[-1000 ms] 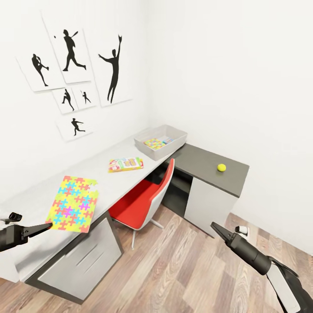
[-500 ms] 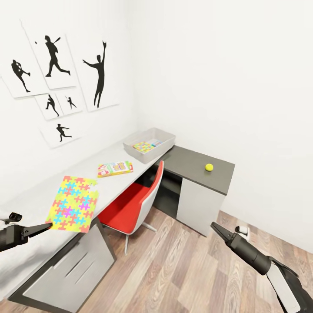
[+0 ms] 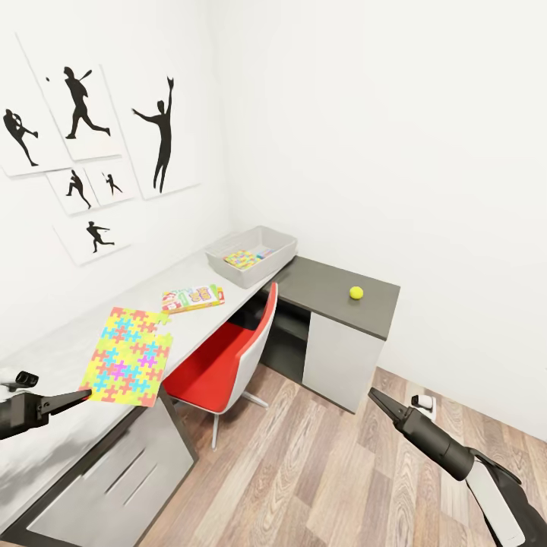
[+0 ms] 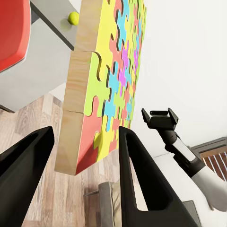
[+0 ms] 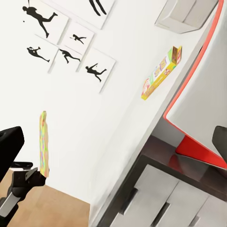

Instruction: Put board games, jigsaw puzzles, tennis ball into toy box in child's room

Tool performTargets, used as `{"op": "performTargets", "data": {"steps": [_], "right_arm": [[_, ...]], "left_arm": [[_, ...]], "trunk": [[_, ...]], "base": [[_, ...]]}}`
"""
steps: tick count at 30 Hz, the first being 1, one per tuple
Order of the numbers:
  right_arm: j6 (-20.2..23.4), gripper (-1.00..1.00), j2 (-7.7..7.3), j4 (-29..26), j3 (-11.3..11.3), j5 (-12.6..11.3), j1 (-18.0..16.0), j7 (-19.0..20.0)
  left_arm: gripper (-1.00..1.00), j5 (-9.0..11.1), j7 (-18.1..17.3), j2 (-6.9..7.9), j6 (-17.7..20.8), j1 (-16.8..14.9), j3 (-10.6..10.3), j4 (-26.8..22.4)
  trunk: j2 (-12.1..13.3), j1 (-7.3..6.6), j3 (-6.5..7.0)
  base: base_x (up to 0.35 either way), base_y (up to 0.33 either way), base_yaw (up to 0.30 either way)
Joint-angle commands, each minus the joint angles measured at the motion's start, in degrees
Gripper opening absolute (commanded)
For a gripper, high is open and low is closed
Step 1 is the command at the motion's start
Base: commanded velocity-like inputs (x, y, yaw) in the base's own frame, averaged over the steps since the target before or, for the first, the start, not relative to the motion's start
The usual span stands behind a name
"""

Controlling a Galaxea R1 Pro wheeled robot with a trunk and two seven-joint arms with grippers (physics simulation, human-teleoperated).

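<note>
Jigsaw (image 3: 128, 355) is pinched at its near edge by the left gripper (image 3: 82, 394), held out flat above the near end of the white table (image 3: 72, 342), likely kept level and clear of the top so it can be carried along to the toy box (image 3: 251, 255). Left wrist view has the two fingers (image 4: 137, 175) either side of the board's thick wooden edge, clamped on it. Toy box sits at the far end of the table against the wall, already with a second multicolour jigsaw (image 3: 245, 259) inside. Board game (image 3: 193, 298) lies flat on the table between the held jigsaw and the box, not yet collected. Tennis ball (image 3: 356, 292) rests on the lower dark section to the right, well apart from the box. Red chair (image 3: 228, 357) is tucked under the table, blocking a close approach there. Right gripper (image 3: 377, 400) hangs low over the wood floor (image 3: 319, 471), holding nothing, fingers spread wide open, seemingly parked out of the way.
</note>
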Motion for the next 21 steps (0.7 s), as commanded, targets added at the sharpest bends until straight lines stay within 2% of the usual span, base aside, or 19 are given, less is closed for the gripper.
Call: {"op": "performTargets", "data": {"steps": [1,18,21], "right_arm": [[0.5,1.00,-0.01,0.0,0.0,-0.3,0.0,0.0],[0.5,1.00,-0.01,0.1,-0.7,-0.4,0.0,-0.2],[0.7,1.00,0.00,0.1,-0.8,-0.5,0.0,-0.2]], "left_arm": [[-1.00,0.0,-0.2,0.02,0.6,0.0,0.0,0.0],[-1.00,0.1,-0.2,0.02,0.6,0.0,-0.1,0.0],[-1.00,0.3,-0.2,0.02,0.6,0.0,-0.1,0.0]], "trunk": [[-0.1,0.03,-0.11],[-0.1,0.03,-0.10],[-0.1,0.03,0.01]], "base": [[0.000,0.000,-0.003],[0.000,0.000,-0.001],[0.005,0.000,-0.125]]}}
